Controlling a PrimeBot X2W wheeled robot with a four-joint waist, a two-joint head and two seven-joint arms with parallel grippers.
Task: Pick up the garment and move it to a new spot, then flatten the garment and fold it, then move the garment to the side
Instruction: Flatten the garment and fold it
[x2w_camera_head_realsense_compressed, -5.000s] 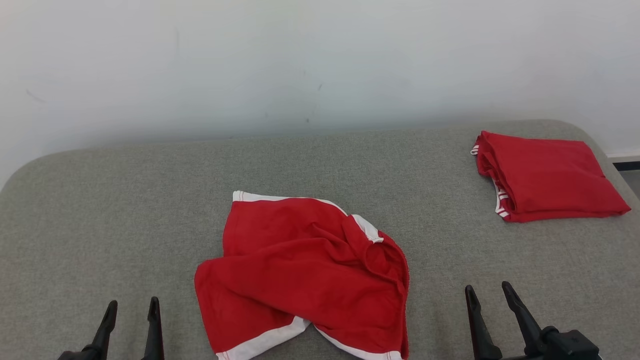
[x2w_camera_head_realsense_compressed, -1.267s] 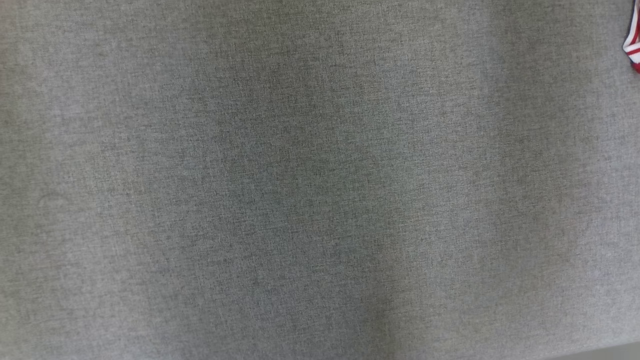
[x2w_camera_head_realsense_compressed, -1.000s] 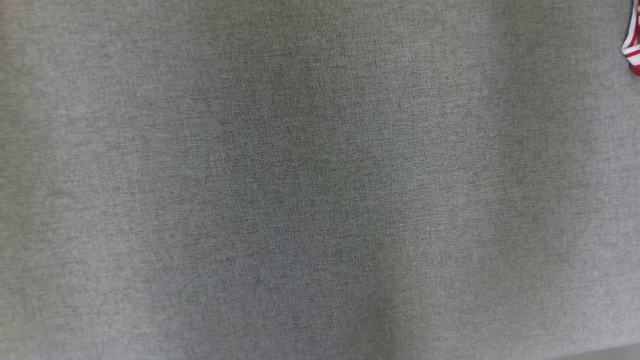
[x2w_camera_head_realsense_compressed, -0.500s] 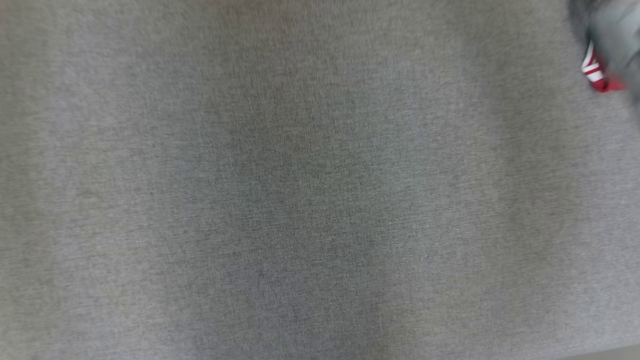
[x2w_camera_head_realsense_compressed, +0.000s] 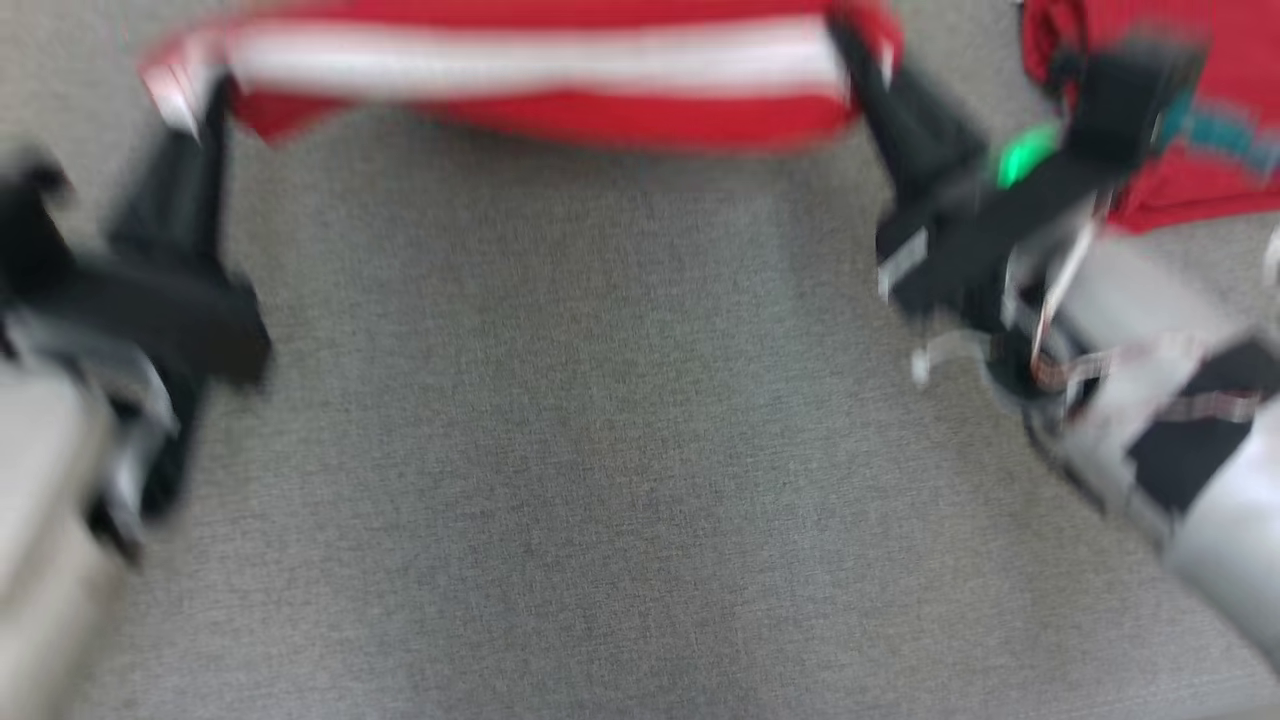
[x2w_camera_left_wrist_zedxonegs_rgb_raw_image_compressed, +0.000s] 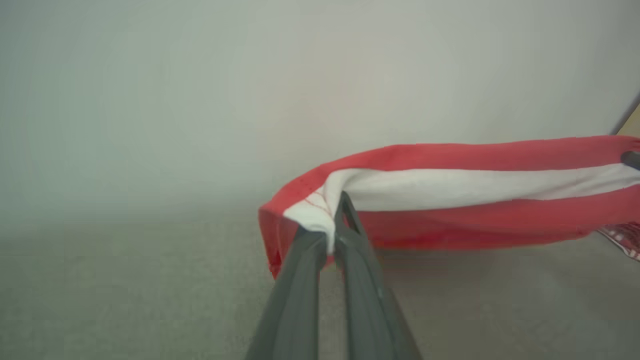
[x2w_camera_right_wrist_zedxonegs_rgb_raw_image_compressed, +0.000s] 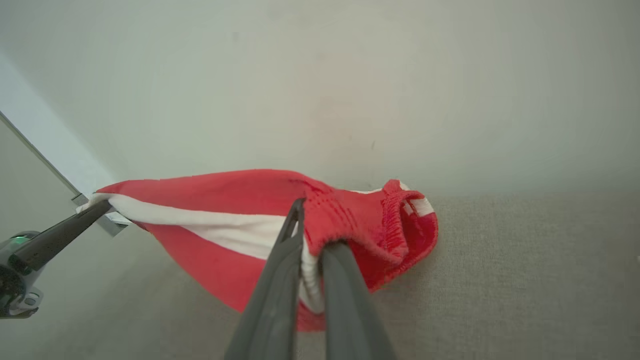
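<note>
The garment (x2w_camera_head_realsense_compressed: 540, 75), red shorts with a white band, hangs stretched between my two grippers above the grey padded table (x2w_camera_head_realsense_compressed: 600, 400); the head view is blurred. My left gripper (x2w_camera_head_realsense_compressed: 200, 105) is shut on its left end, and in the left wrist view the gripper (x2w_camera_left_wrist_zedxonegs_rgb_raw_image_compressed: 332, 222) pinches the white band of the garment (x2w_camera_left_wrist_zedxonegs_rgb_raw_image_compressed: 450, 200). My right gripper (x2w_camera_head_realsense_compressed: 852, 45) is shut on the right end, and in the right wrist view it (x2w_camera_right_wrist_zedxonegs_rgb_raw_image_compressed: 310, 240) clamps the garment (x2w_camera_right_wrist_zedxonegs_rgb_raw_image_compressed: 225, 200) beside its gathered waistband.
A second red garment (x2w_camera_head_realsense_compressed: 1200, 150), folded, lies at the table's far right, just beyond my right gripper. A pale wall (x2w_camera_left_wrist_zedxonegs_rgb_raw_image_compressed: 250, 100) rises behind the table. My left gripper (x2w_camera_right_wrist_zedxonegs_rgb_raw_image_compressed: 55, 237) also shows in the right wrist view.
The head camera has moved: earlier it showed bare grey table, now both grippers holding the garment taut. Five seconds ago the garment lay crumpled and both grippers were open.
</note>
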